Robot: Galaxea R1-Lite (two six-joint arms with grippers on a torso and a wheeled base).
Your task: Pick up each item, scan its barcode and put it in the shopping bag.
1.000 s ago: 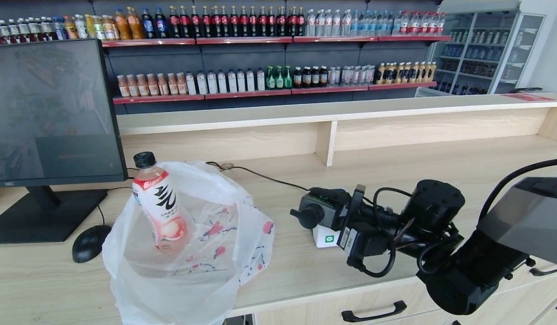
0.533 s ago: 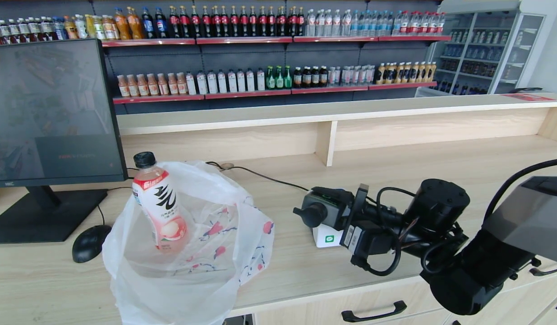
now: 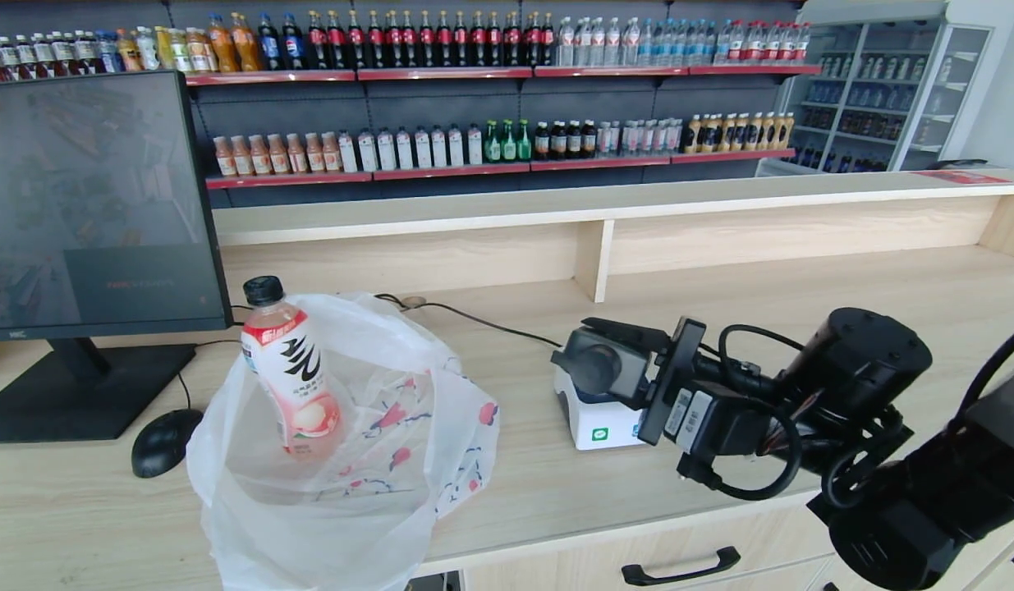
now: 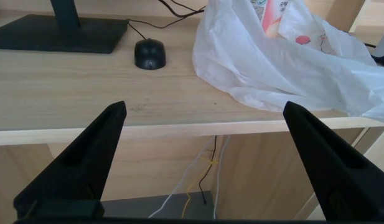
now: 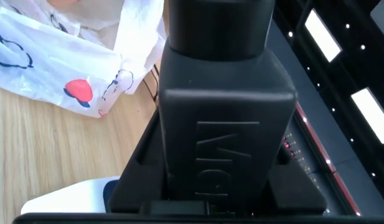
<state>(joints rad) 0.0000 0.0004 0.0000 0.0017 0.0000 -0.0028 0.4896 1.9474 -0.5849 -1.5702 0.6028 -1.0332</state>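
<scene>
A pink-labelled drink bottle with a black cap stands upright inside the white printed shopping bag on the wooden counter. To the right of the bag, my right gripper is shut on a black bottle, held just above the white barcode scanner. The black bottle is close to the right wrist camera, with the bag and scanner beyond it. My left gripper is open in front of the counter edge and holds nothing. Bag and drink bottle lie ahead of it.
A dark monitor on a black stand and a black mouse sit left of the bag. A cable runs along the counter to the scanner. A raised wooden shelf closes the back. Bare counter stretches to the right.
My right arm has moved to the right and slightly up with the black bottle, uncovering more of the white scanner. Drink bottle, bag and mouse have not moved.
</scene>
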